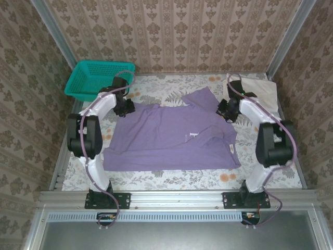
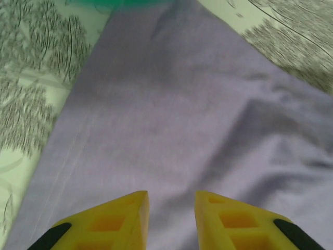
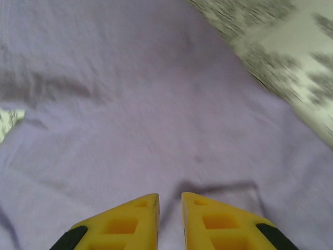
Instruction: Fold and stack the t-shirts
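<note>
The lavender-purple t-shirt lies spread flat in the middle of the table, with small white lettering on the chest. The off-white t-shirt lies bunched at the back right corner. My left gripper hovers low over the purple shirt's back left corner. In the left wrist view its yellow tips stand apart over the purple cloth, nothing pinched. My right gripper is over the shirt's back right part. Its tips leave a narrow gap above the cloth, and a small crease runs just ahead of them.
A teal mesh basket stands at the back left corner, just behind the left arm. The table carries a floral cover. Patterned walls close in the back and both sides.
</note>
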Action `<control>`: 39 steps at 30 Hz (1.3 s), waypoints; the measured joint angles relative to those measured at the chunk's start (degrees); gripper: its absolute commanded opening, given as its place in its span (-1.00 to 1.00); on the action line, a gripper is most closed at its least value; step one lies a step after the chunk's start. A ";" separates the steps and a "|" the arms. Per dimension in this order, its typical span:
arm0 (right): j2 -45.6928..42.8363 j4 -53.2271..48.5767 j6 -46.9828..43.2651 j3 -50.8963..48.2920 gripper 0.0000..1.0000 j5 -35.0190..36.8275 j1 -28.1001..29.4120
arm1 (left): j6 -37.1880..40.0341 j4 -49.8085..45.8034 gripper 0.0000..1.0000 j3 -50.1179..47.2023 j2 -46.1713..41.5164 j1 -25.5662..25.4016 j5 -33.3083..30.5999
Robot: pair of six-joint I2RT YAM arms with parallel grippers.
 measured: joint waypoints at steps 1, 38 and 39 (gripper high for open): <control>2.91 -0.02 -0.72 2.29 -0.60 -0.02 0.22 | 0.20 0.96 -0.42 0.50 1.79 0.22 -0.85; 8.13 3.23 -3.87 0.48 -0.06 -3.67 -8.33 | 1.18 15.39 -0.15 -11.15 -13.29 0.63 -14.43; 5.90 3.39 -3.28 -1.05 -0.03 -3.67 -8.33 | 0.94 14.64 -0.12 -11.15 -14.84 0.28 -14.36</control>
